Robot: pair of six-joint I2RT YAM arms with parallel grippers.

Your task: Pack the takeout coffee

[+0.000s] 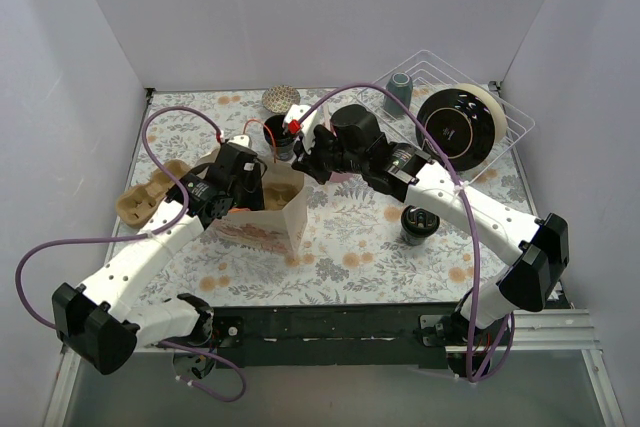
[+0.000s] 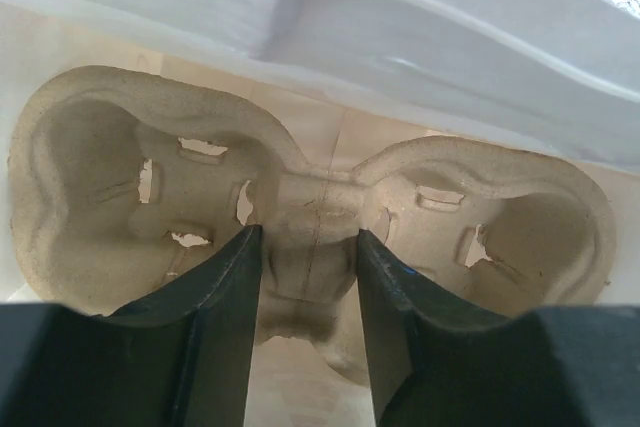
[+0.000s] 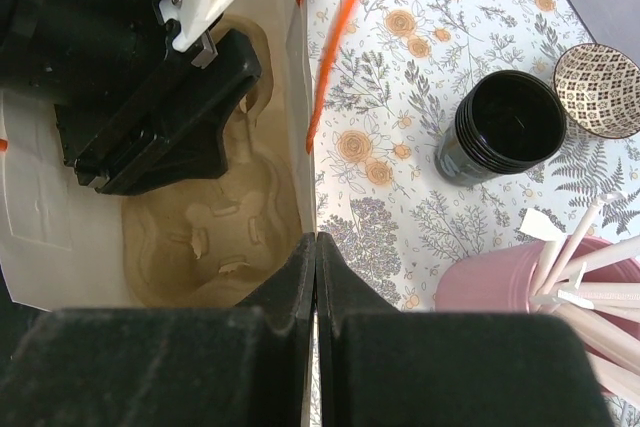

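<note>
Between the half-closed fingers of my left claw (image 2: 308, 237) sits the pulp carrier (image 2: 100, 147), gripped by its centre ridge; its near end is hidden beneath them. It is rough moulded fibre with two round wells. My right claw (image 3: 316, 242) pinches the thin paper bag (image 3: 50, 237) at its rim. The takeout coffee (image 1: 418, 224), glossy-lidded, stands to the right of that claw, well apart.

bright, even diffuse light, soft shadows, wrist-view foregrounds slightly blurred.
</note>
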